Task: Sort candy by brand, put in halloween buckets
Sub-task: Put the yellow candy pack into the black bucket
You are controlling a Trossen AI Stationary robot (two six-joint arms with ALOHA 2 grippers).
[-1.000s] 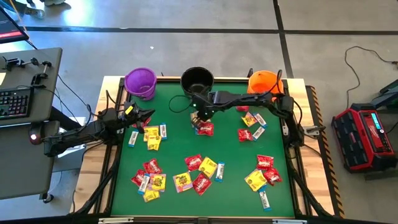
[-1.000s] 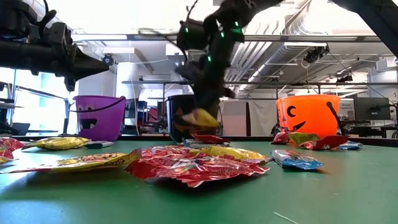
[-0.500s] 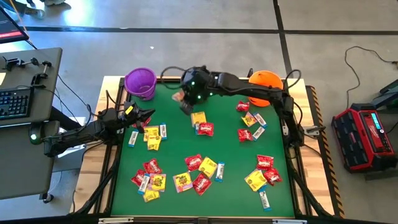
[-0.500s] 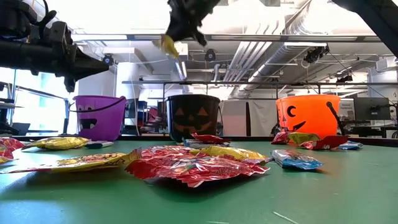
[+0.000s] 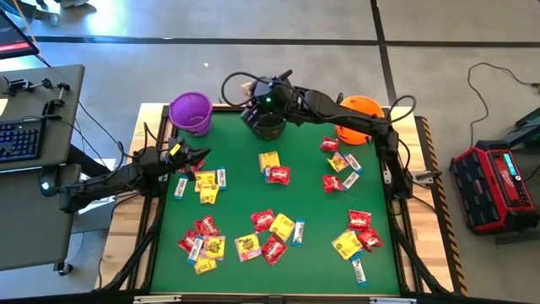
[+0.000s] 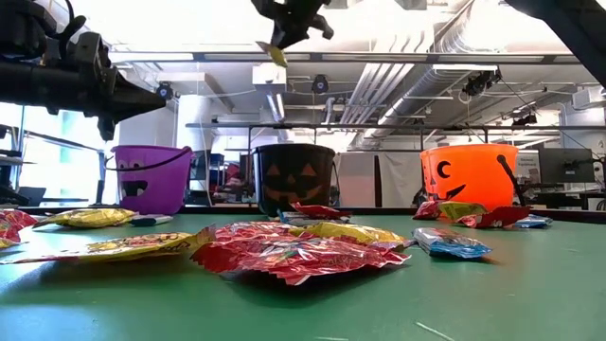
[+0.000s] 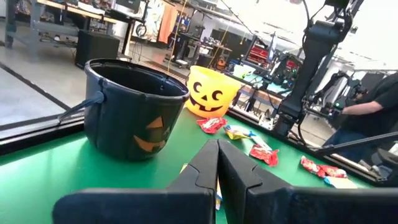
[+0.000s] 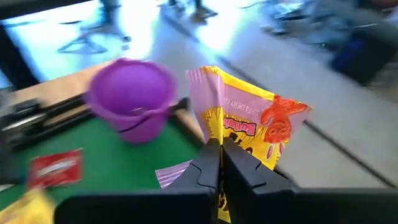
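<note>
The right claw [image 8: 219, 163] is raised above the round black plastic bucket with a pumpkin face [image 5: 268, 125] at the far edge of the green surface [image 5: 312, 203], its fingers pinched tight on a glossy yellow candy packet [image 8: 249, 134], which dangles well above the bucket's rim in the low view [image 6: 276, 55]. The left claw [image 7: 217, 168] hovers near the left edge of the surface, beside a small cluster of yellow and white-and-blue wrapped sweets [image 5: 206, 186]; its fingers are pressed together with nothing between them. The small round purple plastic bucket [image 5: 191, 111] stands at the far left corner, and the orange plastic bucket with a dark face [image 5: 359, 114] at the far right. Red, yellow and white-and-blue packets [image 5: 272, 236] lie scattered over the middle and near side of the surface.
</note>
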